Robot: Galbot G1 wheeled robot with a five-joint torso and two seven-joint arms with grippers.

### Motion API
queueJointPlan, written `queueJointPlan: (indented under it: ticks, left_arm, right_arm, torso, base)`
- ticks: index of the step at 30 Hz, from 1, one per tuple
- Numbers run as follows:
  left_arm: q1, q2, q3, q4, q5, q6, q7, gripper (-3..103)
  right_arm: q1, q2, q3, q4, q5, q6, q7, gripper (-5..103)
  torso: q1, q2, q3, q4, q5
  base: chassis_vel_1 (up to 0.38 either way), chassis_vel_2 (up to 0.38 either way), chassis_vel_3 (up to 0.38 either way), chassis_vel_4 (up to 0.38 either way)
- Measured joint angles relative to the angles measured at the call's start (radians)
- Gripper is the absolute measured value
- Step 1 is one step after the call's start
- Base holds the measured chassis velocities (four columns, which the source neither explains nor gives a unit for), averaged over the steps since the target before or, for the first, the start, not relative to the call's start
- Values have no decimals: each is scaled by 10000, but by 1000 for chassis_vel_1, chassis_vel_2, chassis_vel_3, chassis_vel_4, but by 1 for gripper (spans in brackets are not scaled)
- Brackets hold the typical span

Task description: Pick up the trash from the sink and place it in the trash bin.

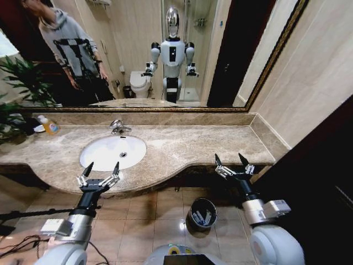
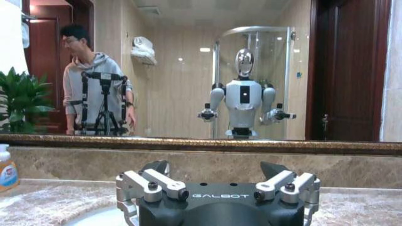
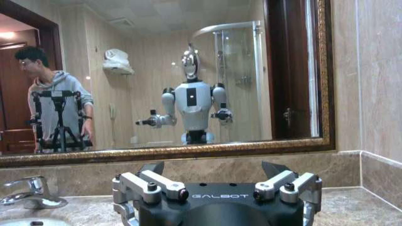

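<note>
The white oval sink point(image 1: 105, 150) is set in the beige marble counter point(image 1: 187, 144) in front of a chrome faucet point(image 1: 117, 127); its bowl shows bare white around the drain. On the floor below the counter stands the black trash bin point(image 1: 202, 205), with white pieces of trash point(image 1: 201, 217) inside. My left gripper point(image 1: 102, 165) hovers open at the counter's front edge, just before the sink. To the right of the bin, my right gripper point(image 1: 228, 158) stands open at the counter's front right edge. Both wrist views show open, empty fingers: left gripper point(image 2: 215, 167), right gripper point(image 3: 213, 165).
An orange bottle point(image 1: 49, 126) with a white cap stands at the counter's back left, near a green plant point(image 1: 16, 83). A framed mirror point(image 1: 138, 55) backs the counter. A dark door point(image 1: 325, 165) closes in on the right. Cables point(image 1: 16, 245) lie on the floor at left.
</note>
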Motion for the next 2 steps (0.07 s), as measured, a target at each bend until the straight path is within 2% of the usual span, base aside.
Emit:
queueJointPlan:
  ticks: [2]
  left_arm:
    - [0,0,0,0,0,0,0,100]
  right_arm:
    - [0,0,0,0,0,0,0,100]
  torso:
    - [0,0,0,0,0]
  base:
    - [0,0,0,0]
